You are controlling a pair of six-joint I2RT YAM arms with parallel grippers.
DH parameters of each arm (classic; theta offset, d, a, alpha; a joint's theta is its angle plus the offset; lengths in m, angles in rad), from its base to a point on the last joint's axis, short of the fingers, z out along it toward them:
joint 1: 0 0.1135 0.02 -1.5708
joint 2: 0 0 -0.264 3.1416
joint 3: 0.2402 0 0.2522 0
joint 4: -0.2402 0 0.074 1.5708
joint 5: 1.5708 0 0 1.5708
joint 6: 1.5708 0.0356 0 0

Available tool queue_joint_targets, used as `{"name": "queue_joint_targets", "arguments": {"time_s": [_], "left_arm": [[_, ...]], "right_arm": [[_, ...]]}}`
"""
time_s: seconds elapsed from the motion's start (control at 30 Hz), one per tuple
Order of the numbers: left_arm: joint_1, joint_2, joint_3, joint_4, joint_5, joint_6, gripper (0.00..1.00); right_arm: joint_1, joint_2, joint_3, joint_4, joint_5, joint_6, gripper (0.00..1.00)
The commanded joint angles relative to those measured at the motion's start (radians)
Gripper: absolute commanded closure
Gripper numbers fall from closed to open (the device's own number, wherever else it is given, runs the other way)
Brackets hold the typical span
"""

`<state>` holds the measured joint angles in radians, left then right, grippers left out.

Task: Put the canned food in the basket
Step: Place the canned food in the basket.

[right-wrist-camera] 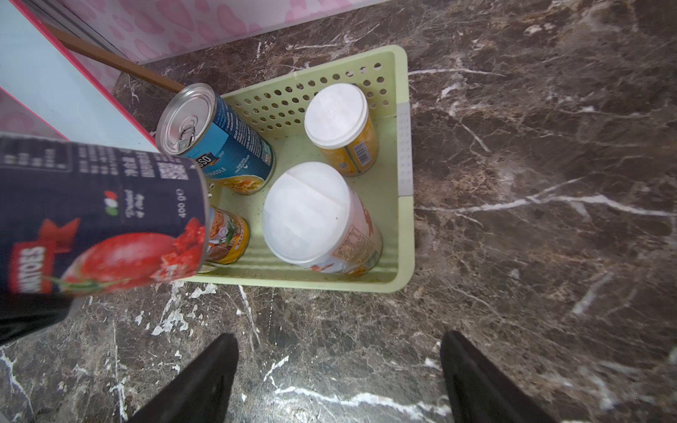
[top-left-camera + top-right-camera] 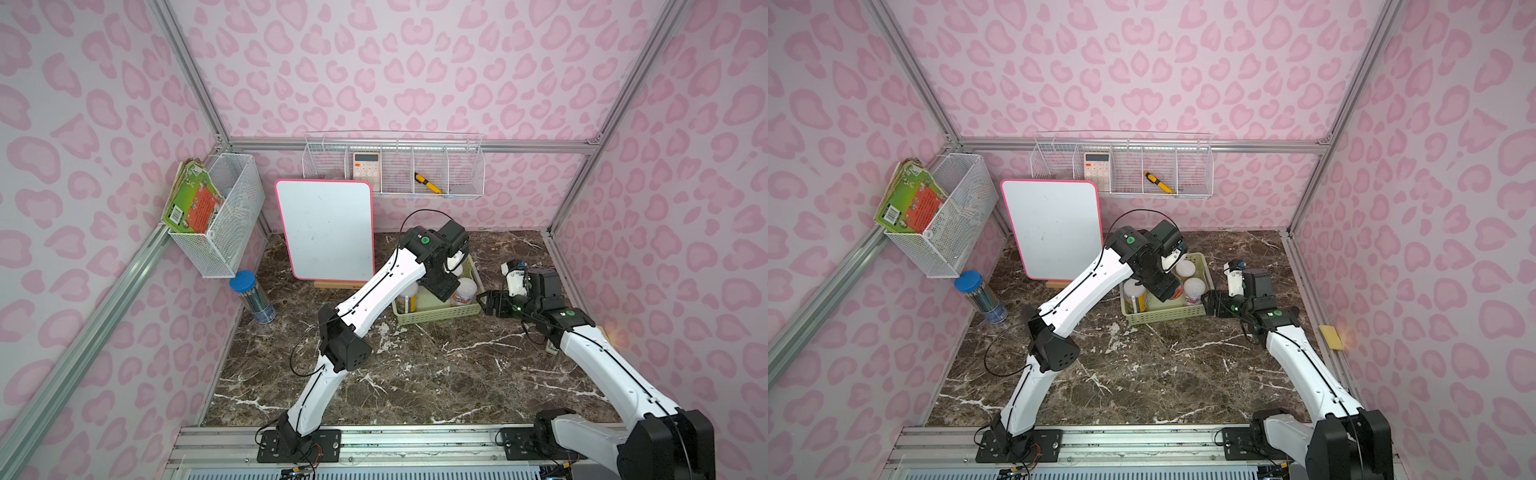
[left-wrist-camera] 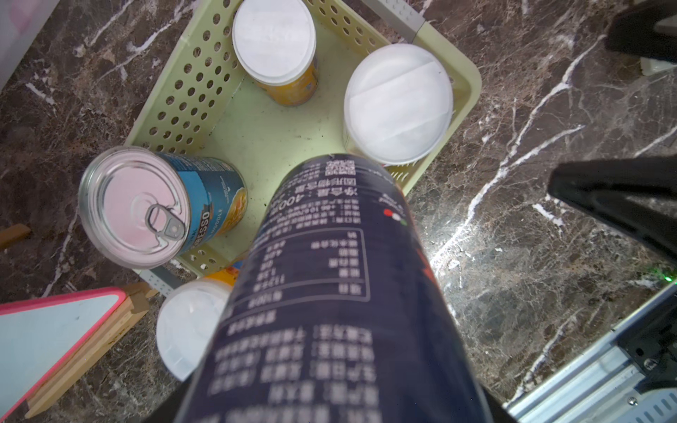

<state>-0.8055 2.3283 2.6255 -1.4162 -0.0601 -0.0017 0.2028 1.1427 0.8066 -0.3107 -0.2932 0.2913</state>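
While four cans (image 1: 306, 212) sit in the basket (image 1: 403, 238), left jaws clamp a fifth, dark can (image 1: 102, 205); right jaws stand apart.

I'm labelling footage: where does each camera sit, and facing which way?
Top views: high behind the bases, looking down at the table; left arm, right arm show.
Left wrist: looks along the held dark can into the basket; right arm's fingers show.
Right wrist: looks down at the basket past its own open fingers.
Both wrists share dark can and basket.

Four cans (image 1: 307, 212) sit in the basket (image 1: 293, 284); a fifth can (image 1: 102, 219) hangs above it. Whiteboard (image 2: 326, 228) at its 10 o'clock, right tool (image 1: 339, 338) at 4 o'clock.
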Motion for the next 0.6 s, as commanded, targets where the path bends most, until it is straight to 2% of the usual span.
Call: {"name": "queue_joint_targets", "arguments": {"time_s": [0.0,0.57], "left_arm": [[0.006,0.029,0.021,0.019,-0.029,0.031,0.99],[0.006,0.123,-0.014,0.021,-0.036,0.102,0.99]], "right_arm": [[0.0,-0.003,0.0,0.018,-0.005,0.0,0.11],[0.0,0.002,-0.018,0.03,-0.014,-0.011,0.1]]}}
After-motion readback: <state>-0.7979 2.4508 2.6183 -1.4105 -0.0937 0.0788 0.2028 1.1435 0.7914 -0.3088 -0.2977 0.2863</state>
